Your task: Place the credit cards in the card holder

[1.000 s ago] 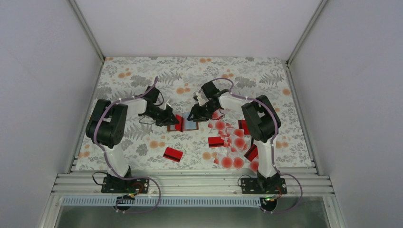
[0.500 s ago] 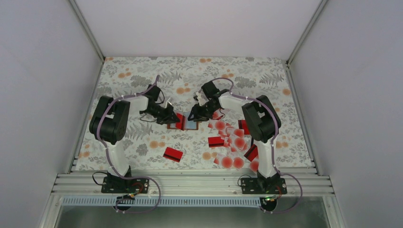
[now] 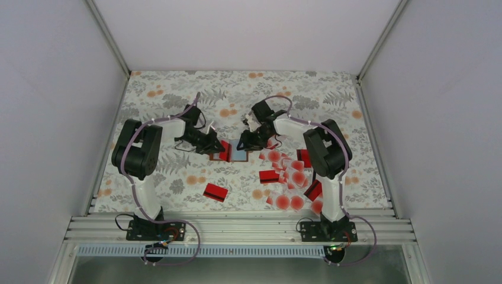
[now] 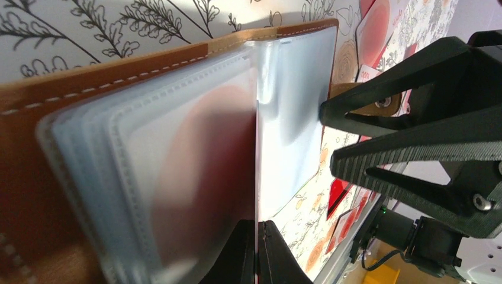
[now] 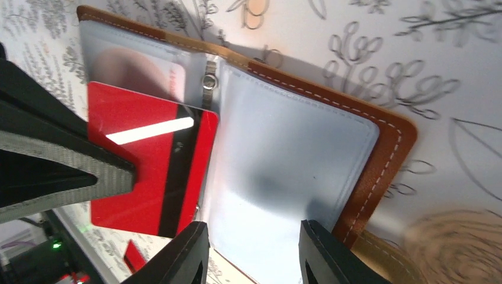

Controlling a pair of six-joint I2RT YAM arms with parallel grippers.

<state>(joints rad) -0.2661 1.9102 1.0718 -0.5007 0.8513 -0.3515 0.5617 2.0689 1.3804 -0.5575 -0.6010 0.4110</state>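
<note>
Your left gripper (image 4: 256,251) was clenched on a red credit card (image 5: 148,171), laid against the left sleeves of the open card holder (image 5: 296,177). One sleeve there held a dot card (image 5: 133,71). Your right gripper (image 5: 254,257) stood released over the right page, grasping nothing.

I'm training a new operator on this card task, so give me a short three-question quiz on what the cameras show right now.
1. True or false: the left gripper is shut on a red card.
2. The card holder is: A) spread open, B) folded shut, C) out of every view.
3. Fill in: the loose cards lie in a pile on the robot's ____ of the holder.
Key: 1 true; 2 A; 3 right.
</note>
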